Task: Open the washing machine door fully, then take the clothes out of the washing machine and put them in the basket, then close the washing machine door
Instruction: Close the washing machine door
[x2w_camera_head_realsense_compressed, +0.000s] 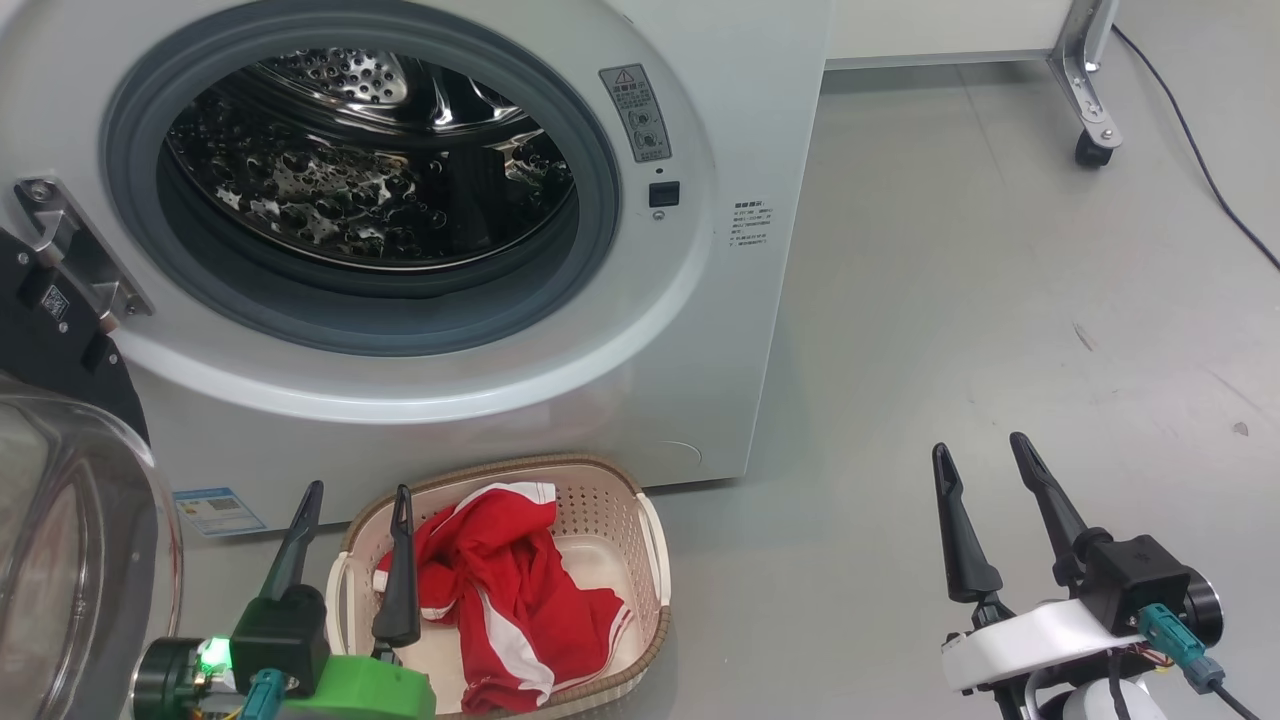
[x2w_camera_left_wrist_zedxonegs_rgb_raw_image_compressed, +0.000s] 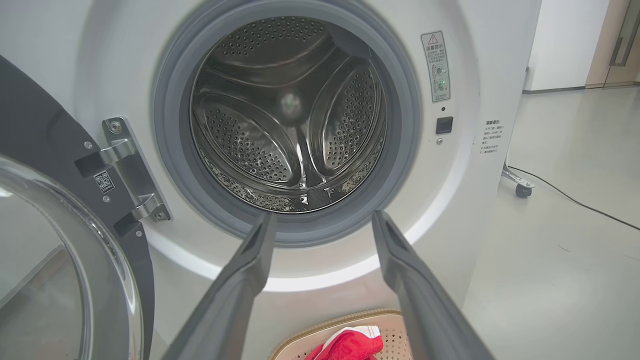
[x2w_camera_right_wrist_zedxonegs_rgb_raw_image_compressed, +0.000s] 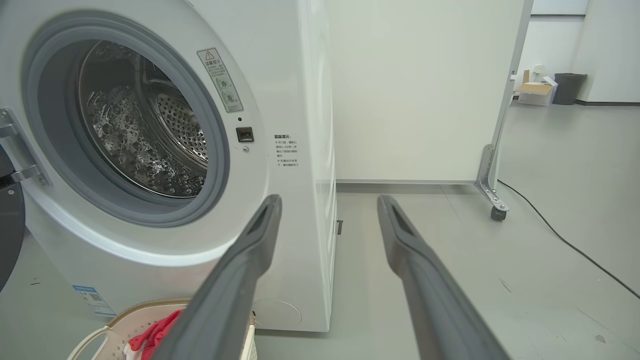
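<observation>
Left gripper (x2w_camera_head_realsense_compressed: 358, 488) partly hides the clothes (x2w_camera_head_realsense_compressed: 500, 590) in the basket (x2w_camera_head_realsense_compressed: 595, 505).

My left gripper (x2w_camera_head_realsense_compressed: 358, 488) has two long dark fingers (x2w_camera_head_realsense_compressed: 400, 570) that taper to points, one seated in a black block (x2w_camera_head_realsense_compressed: 282, 635). Below sits a bright green mount (x2w_camera_head_realsense_compressed: 370, 690), with a small green light (x2w_camera_head_realsense_compressed: 212, 655) and a teal plug (x2w_camera_head_realsense_compressed: 262, 692). My right gripper (x2w_camera_head_realsense_compressed: 980, 445) carries the same fingers on a white bracket (x2w_camera_head_realsense_compressed: 1030, 640), with a black housing (x2w_camera_head_realsense_compressed: 1140, 580), teal connectors (x2w_camera_head_realsense_compressed: 1165, 628), a black cable (x2w_camera_head_realsense_compressed: 1235, 705) and thin red wires (x2w_camera_head_realsense_compressed: 1150, 655). Up close the fingers look grey, each with a shallow groove.
</observation>
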